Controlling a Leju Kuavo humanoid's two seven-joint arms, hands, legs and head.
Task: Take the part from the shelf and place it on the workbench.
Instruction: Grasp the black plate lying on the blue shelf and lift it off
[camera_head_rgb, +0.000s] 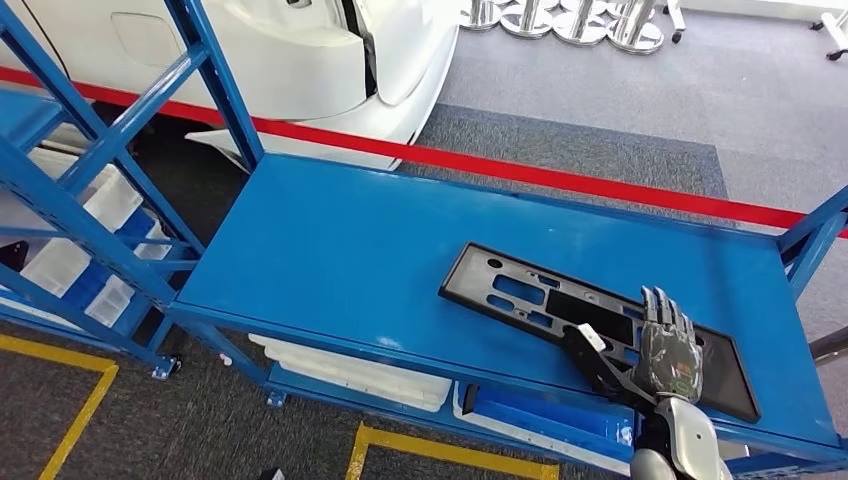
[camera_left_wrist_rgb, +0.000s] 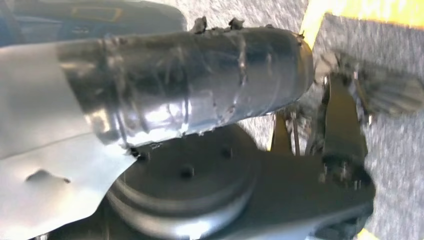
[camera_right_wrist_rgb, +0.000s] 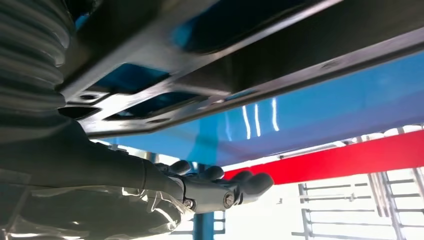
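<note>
The part is a flat black plate with several cut-outs, lying on the blue top shelf toward its front right. My right hand is over the plate's near right end, fingers stretched out and thumb set apart. In the right wrist view the fingers are straight, and a strip of blue shelf shows between them and the plate. Nothing is gripped. In the left wrist view, blurred dark fingers of my left hand hang over grey floor; how they lie is unclear.
Blue shelf uprights rise at the left and a post at the right corner. White bins sit on the lower shelf. Behind the shelf are a red barrier belt and a white car. Yellow lines mark the near floor.
</note>
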